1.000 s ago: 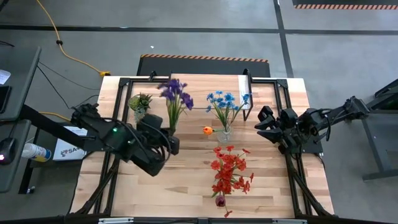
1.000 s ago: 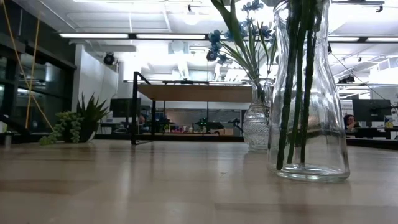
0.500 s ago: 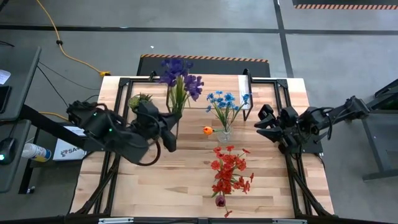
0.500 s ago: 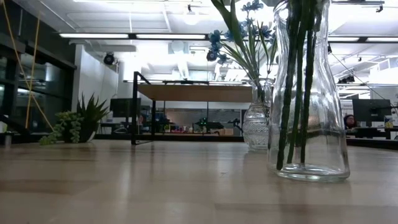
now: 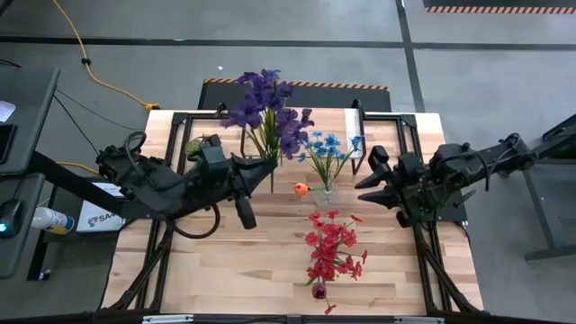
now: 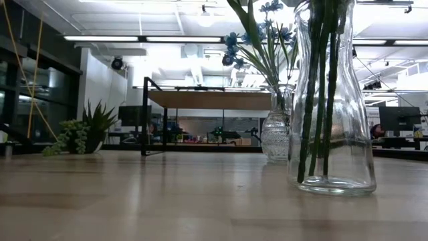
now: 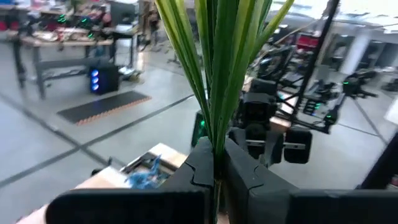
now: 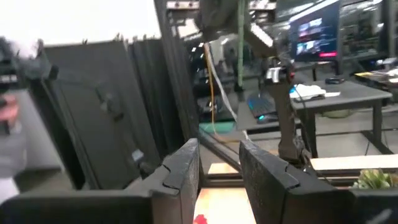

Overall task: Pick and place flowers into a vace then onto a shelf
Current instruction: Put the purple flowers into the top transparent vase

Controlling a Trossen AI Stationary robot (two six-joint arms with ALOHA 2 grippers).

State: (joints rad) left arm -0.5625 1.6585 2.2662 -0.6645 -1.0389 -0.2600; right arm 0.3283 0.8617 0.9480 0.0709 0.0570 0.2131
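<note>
The left gripper (image 7: 214, 163) is pinched tight on the purple flowers (image 5: 267, 108) — high over the table's far side. The bunch leans, so it could slip or bump the blue flowers (image 5: 326, 147). The right gripper (image 8: 219, 163) waits, fingers apart — empty.

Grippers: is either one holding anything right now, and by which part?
The left gripper is shut on the purple flowers, clamping their green stems low down. The right gripper is open, holding nothing.

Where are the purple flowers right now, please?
High view: the purple flowers are held by the left gripper over the table's far side, left of the blue flowers.
</note>
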